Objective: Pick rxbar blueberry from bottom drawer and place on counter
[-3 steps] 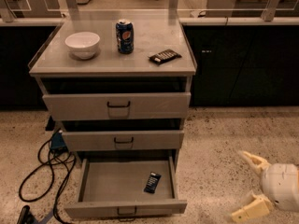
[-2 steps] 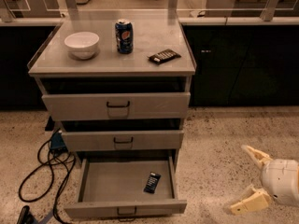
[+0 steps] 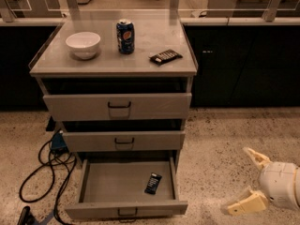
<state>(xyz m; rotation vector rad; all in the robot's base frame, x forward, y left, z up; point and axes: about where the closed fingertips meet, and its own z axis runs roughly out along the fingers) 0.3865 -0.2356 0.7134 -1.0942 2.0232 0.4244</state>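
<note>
The rxbar blueberry [image 3: 153, 183], a small dark bar, lies flat in the right half of the open bottom drawer [image 3: 126, 209]. The drawer is pulled fully out at the foot of the grey cabinet. The counter [image 3: 112, 62] is the cabinet's pale top. My gripper [image 3: 242, 181] is at the lower right, low over the floor, well to the right of the drawer. Its two cream fingers [image 3: 244, 202] are spread apart and hold nothing.
On the counter stand a white bowl [image 3: 83, 45], a blue soda can [image 3: 125, 36] and a dark bar with white markings [image 3: 165, 56]. Two upper drawers [image 3: 117, 107] are slightly out. Black cables [image 3: 44, 172] lie on the floor at left. A dark bench runs behind.
My gripper has drifted slightly left at the lower right, still open. The drawer and the bar have not moved.
</note>
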